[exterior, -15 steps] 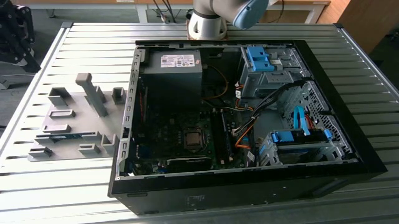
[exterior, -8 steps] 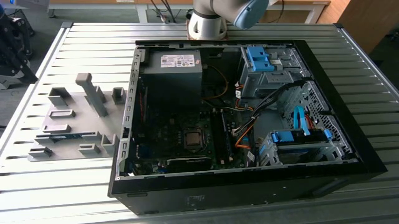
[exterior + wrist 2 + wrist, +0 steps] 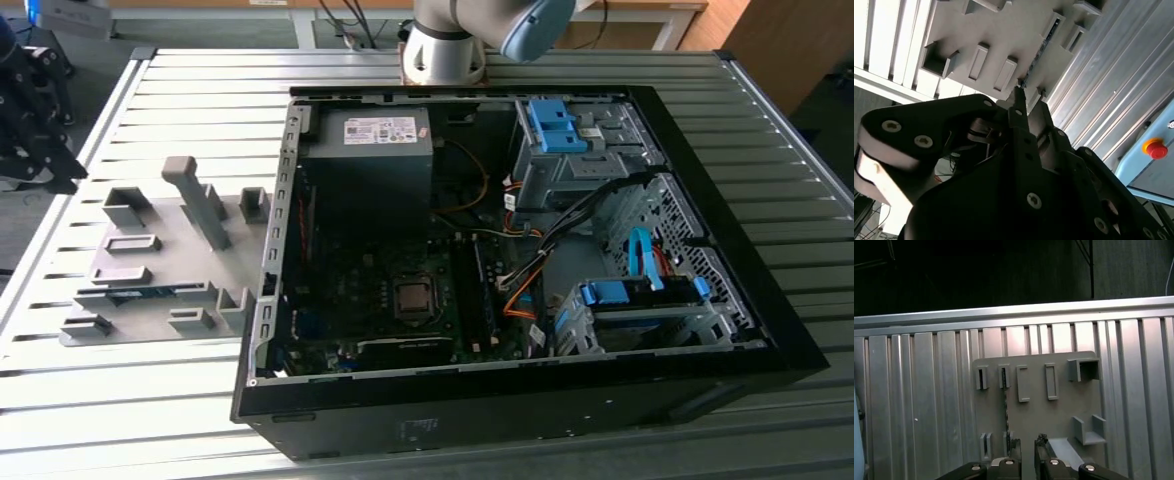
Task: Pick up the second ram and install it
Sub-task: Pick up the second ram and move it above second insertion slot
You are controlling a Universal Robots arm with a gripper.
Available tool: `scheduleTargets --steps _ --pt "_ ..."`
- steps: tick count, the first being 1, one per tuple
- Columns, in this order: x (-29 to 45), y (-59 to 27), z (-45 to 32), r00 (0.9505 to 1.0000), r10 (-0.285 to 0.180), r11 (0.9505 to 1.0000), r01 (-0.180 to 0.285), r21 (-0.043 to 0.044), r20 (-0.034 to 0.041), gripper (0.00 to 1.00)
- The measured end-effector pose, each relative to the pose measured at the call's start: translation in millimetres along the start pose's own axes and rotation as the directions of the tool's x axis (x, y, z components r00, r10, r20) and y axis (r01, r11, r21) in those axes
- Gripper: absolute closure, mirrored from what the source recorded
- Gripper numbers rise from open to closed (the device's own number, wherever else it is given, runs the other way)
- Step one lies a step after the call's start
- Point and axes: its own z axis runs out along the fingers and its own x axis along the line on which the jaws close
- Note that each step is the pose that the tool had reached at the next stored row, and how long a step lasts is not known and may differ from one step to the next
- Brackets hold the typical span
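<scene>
The second ram [image 3: 131, 293] is a thin blue board standing on edge in a slot of the grey holder plate [image 3: 160, 240], at the exterior view's left, beside the open computer case. In the first wrist view the second ram [image 3: 1005, 412] is a dark thin strip running between two pairs of slot blocks on the holder plate [image 3: 1054, 415]. My gripper [image 3: 1027, 444] hovers well above the plate, just to one side of the strip's near end. It is open, with nothing between its fingertips. In the second wrist view the gripper [image 3: 1021, 97] points at the holder plate [image 3: 989, 30].
The open black computer case [image 3: 267, 330] lies on the slatted metal table [image 3: 200, 100], motherboard facing up with memory slots [image 3: 470, 290] near its middle. Blue drive clips [image 3: 554, 125] and cables sit at the exterior view's right. The arm's base [image 3: 447, 45] stands behind the case.
</scene>
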Motion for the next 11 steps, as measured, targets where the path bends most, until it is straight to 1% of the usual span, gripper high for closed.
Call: scheduleTargets --steps 1,2,4,7,11 --pt "0.5 0.0 1.5 1.0 -0.001 1.0 0.001 0.0 0.0 0.71" --pt "1.0 0.0 3.1 1.0 -0.002 1.0 0.002 0.0 0.0 0.71" --pt "2.3 0.3 6.5 1.0 -0.002 1.0 0.002 0.0002 0.0003 0.58" --pt "3.8 0.9 11.6 1.0 -0.003 1.0 0.003 -0.0002 0.0039 0.58" --pt "4.9 0.9 18.8 1.0 -0.002 1.0 0.002 -0.0002 0.0045 0.58"
